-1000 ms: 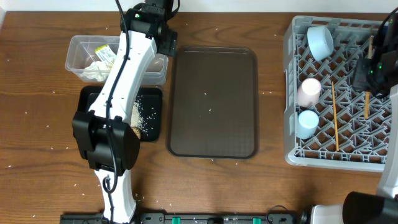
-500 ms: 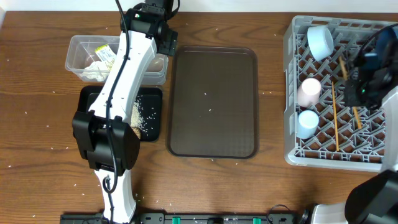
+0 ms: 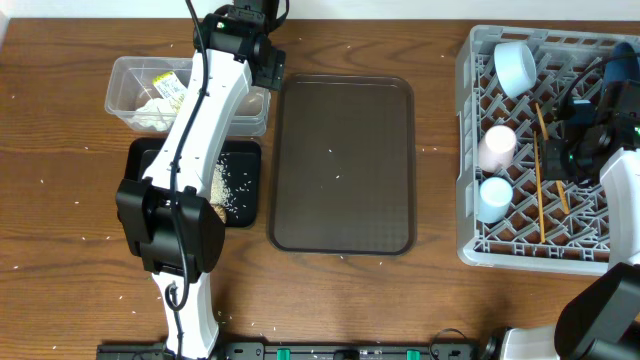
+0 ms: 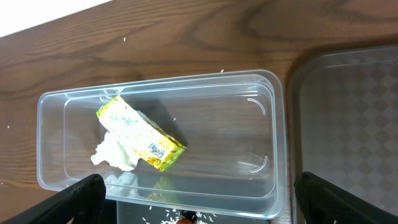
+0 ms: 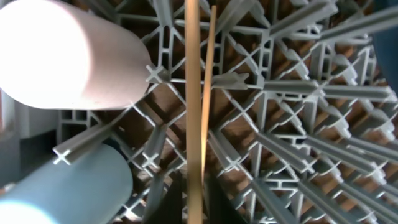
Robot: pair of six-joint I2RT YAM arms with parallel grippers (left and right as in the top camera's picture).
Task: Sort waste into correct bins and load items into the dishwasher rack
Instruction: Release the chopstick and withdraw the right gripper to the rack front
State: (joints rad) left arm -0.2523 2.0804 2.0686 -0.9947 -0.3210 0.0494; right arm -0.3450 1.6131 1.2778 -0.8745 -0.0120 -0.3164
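One yellow-green wrapper (image 4: 142, 135), print unreadable

We are seeing a robot lab bench: a white robot arm (image 3: 200, 120) is reaching over a wooden table (image 3: 60, 260) bearing a dish rack (image 3: 466, 150) and tray (image 3: 345, 200).

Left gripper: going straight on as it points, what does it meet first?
Probably the clear tub, its bare floor or near wall, beside the yellow-green wrapper; depth is unclear.

Grey lattice rack (image 3: 466, 150), pink cup (image 3: 497, 147), yellow-green wrapper (image 4: 140, 134)
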